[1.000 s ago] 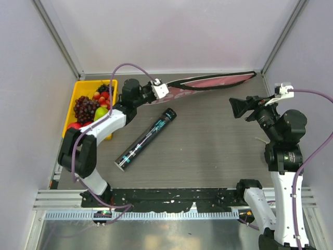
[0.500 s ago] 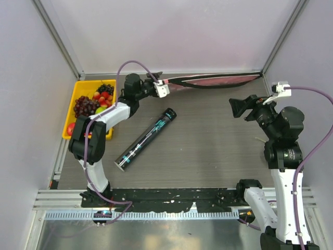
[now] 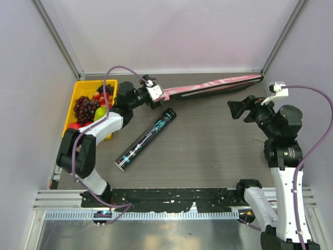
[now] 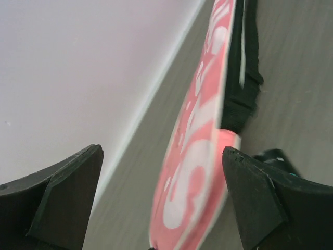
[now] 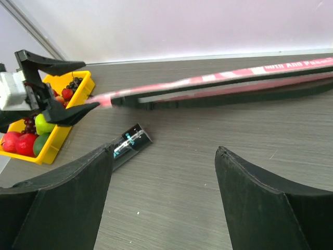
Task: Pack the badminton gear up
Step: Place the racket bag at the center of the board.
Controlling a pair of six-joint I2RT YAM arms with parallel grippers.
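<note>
We see the left gripper [image 3: 162, 95] out a little left of the middle of the table [image 3: 208, 146], close to the back wall, with its jaws spread wide. The narrow end of the pink bag [image 3: 218, 84] sits in the gap between them. In the left wrist view the bag [image 4: 197, 172] passes between the 2 fingers [image 4: 67, 198] with clear space on one side and lies very near the other finger, so we cannot tell whether it touches that pad, but it is not clamped. From that end the bag stretches along the far edge of the table toward the right rear corner. In the right wrist view [image 5: 218, 78] it shows a pink lettered face above a dark black edge. The dark tube [image 3: 145, 138] lies flat on the table, diagonal, nearer to us than the bag and apart from it, its upper end near the left gripper. The right gripper [image 3: 237, 108] hangs over the right side of the table, pointing left, its jaws also wide apart and holding nothing, well apart from both bag and tube. A yellow tray [image 3: 83, 85] of fruit sits in the far left corner, just beside the left arm.
</note>
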